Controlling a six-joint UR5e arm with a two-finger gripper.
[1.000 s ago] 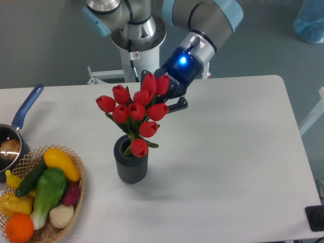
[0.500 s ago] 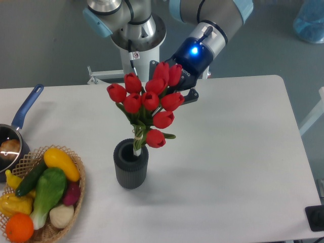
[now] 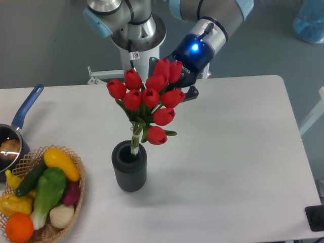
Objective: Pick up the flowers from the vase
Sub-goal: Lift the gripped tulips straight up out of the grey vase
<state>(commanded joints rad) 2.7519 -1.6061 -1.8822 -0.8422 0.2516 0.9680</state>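
Observation:
The flowers (image 3: 150, 97), a tied bunch of red tulips with green stems, are held above the vase (image 3: 129, 169), a dark grey ribbed cylinder on the white table. The bunch leans to the upper right. Only the stem ends still reach into the vase's mouth. My gripper (image 3: 183, 84) is behind the upper right of the bunch and shut on it. The buds hide most of its fingers; one dark finger (image 3: 191, 93) shows at the right of the buds.
A wicker basket (image 3: 79, 174) of vegetables and fruit sits at the front left. A blue-handled pot (image 3: 25, 110) stands at the left edge. The robot base (image 3: 137, 35) is behind the table. A blue object (image 3: 310, 20) is at the top right.
The gripper has lifted the tulips up and to the right, so most of the stems have come out of the vase. The vase has shifted slightly left.

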